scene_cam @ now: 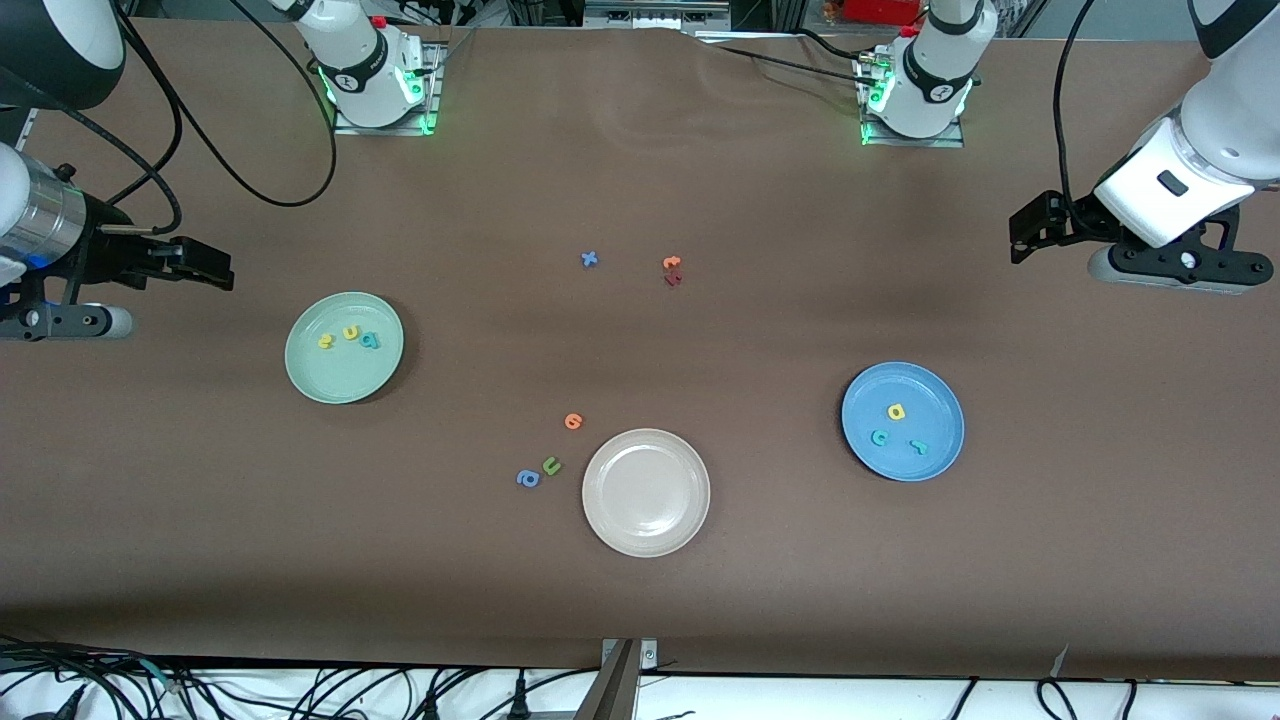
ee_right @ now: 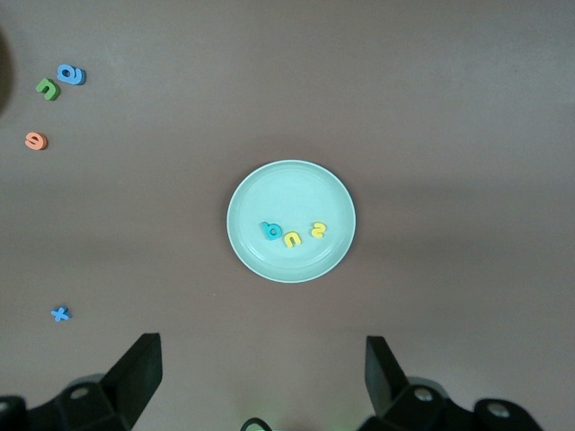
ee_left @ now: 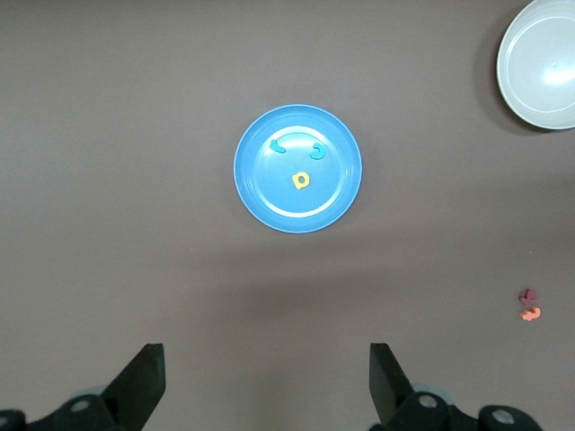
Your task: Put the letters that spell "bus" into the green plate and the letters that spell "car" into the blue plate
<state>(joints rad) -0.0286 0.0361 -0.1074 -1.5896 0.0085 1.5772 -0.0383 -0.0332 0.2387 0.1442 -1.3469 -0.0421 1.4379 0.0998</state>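
The green plate holds a yellow "s", a yellow "u" and a teal "b". On the blue plate lie a yellow "a", a teal "c" and a teal "r". My right gripper hangs open and empty above the table at the right arm's end, beside the green plate. At the left arm's end my left gripper hovers open and empty, apart from the blue plate.
A cream plate sits nearer the front camera between the two plates. Beside it lie an orange letter, an olive "u" and a blue "a". Mid-table are a blue "x", an orange letter and a dark red one.
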